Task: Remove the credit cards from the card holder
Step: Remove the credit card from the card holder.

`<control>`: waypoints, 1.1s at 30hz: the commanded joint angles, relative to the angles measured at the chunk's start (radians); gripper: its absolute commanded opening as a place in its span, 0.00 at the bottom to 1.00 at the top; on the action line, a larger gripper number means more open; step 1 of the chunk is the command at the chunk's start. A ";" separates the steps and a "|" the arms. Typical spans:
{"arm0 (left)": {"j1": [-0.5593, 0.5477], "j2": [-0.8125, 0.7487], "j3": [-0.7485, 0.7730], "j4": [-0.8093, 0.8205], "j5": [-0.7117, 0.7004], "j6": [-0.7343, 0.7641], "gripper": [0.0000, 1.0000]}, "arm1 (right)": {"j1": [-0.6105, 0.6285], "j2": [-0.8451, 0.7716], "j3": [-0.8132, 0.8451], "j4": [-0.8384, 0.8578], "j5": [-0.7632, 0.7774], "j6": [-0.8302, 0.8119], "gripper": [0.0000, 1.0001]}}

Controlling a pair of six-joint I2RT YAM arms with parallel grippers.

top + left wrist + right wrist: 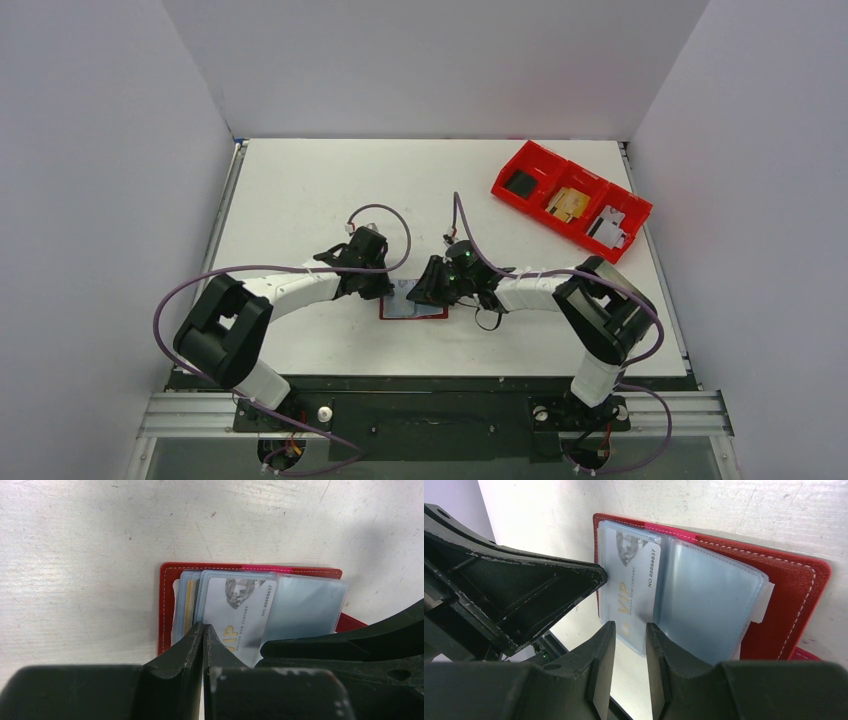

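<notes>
The dark red card holder (413,306) (167,605) (794,593) lies open like a book on the white table, its clear sleeves fanned out. A pale VIP credit card (239,611) (634,585) sits in the top sleeve; a card with a yellowish band (188,604) shows beneath it. My left gripper (375,284) (204,626) is shut, its tips resting on the sleeves at the holder's left side. My right gripper (428,290) (630,626) is open a little, its fingertips either side of the VIP card's near edge, gripping nothing.
A bright red three-compartment bin (570,200) with small items stands at the back right. Grey walls close in the table on three sides. The two grippers stand almost tip to tip over the holder.
</notes>
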 commanded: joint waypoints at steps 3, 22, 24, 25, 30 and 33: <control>0.001 0.026 -0.036 -0.087 -0.035 0.012 0.00 | 0.002 0.003 0.006 0.041 0.032 0.004 0.25; 0.000 0.029 -0.028 -0.093 -0.035 0.014 0.00 | -0.022 0.023 -0.048 0.083 0.033 0.014 0.21; -0.001 0.032 -0.025 -0.095 -0.036 0.013 0.00 | -0.022 0.027 -0.050 0.108 0.026 0.022 0.21; -0.003 0.033 -0.024 -0.094 -0.036 0.014 0.00 | -0.022 0.030 -0.048 0.113 0.023 0.025 0.21; -0.005 0.040 -0.022 -0.092 -0.033 0.012 0.00 | -0.024 0.052 -0.046 0.166 0.001 0.053 0.19; -0.005 0.041 -0.024 -0.090 -0.031 0.011 0.00 | -0.027 0.063 -0.052 0.206 -0.011 0.070 0.16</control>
